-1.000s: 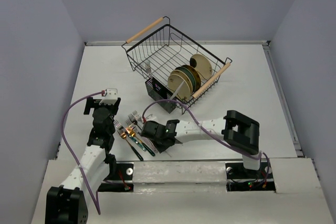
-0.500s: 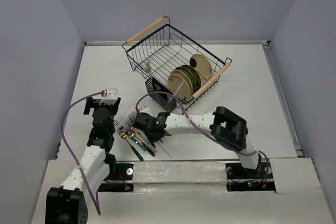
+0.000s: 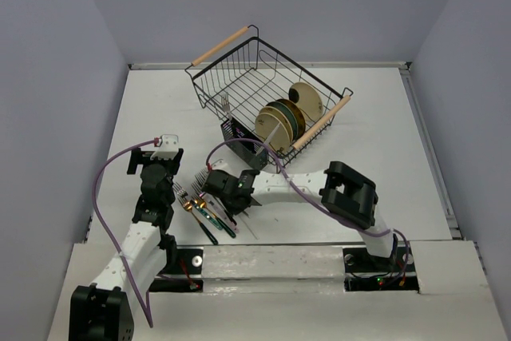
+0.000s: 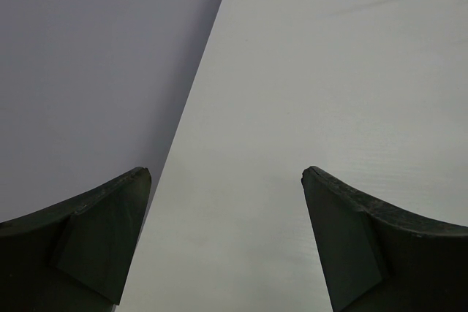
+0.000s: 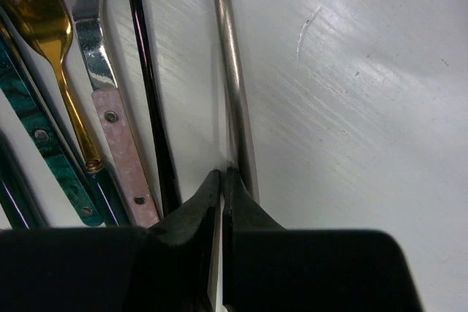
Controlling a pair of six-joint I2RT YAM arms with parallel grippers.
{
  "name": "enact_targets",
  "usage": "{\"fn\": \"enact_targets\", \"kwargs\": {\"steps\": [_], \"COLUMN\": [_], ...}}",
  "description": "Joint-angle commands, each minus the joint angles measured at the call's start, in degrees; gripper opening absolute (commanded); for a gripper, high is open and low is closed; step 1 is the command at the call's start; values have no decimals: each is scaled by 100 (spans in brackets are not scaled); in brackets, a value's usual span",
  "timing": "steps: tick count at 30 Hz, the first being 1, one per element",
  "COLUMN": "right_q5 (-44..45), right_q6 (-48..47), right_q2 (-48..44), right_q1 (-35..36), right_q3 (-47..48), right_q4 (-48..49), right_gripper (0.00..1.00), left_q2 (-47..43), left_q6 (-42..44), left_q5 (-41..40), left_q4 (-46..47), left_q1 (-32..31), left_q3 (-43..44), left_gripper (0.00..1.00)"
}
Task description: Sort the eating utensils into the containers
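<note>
Several forks (image 3: 200, 201) lie side by side on the white table at the near left. In the right wrist view I see a gold fork (image 5: 51, 42), a teal handle (image 5: 44, 151), a pink riveted handle (image 5: 121, 158), a thin black handle (image 5: 150, 107) and a silver handle (image 5: 230, 93). My right gripper (image 5: 221, 173) is shut, its tips on the table just left of the silver handle, holding nothing; it sits over the forks in the top view (image 3: 226, 196). The black caddy (image 3: 243, 140) stands at the wire basket's near side, with a fork upright in it. My left gripper (image 4: 227, 177) is open and empty, left of the forks (image 3: 153, 164).
A black wire basket (image 3: 239, 77) with wooden handles stands at the middle back and holds several round plates (image 3: 283, 121). The left wall (image 4: 95, 71) is close beside my left gripper. A purple cable (image 3: 239, 145) loops above the right arm.
My right gripper has moved left and a little farther onto the row of forks, mostly in the first half second. The left arm has not moved.
</note>
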Motion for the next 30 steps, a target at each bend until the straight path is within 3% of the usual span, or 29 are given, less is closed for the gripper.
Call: {"fn": "enact_targets", "kwargs": {"steps": [1,9,16,25,30], "right_q5": [336,671,338,144,-40], "right_q6": [-585,-1290,-1606,-1791,-2238], "right_q2": [-18,-643,-977,-1521,-2267], "right_q1": [-78,-25,212,212,212], "right_q3": [-337,-495,-417,-539,-750], "right_q4": [-72,33,156,920,2174], "right_gripper": [0,0,0,0,0], "left_q2": [-62,-53,-18,52,79], "left_q6": [36,36,36,36,36], "left_q5": [-68,-76,-85,-85,-94], "left_q4": [367,367,376,393,402], "left_q1": [16,16,16,16,16], "left_q3": [116,107,116,125,125], "left_gripper": [99,99,99,99,99]}}
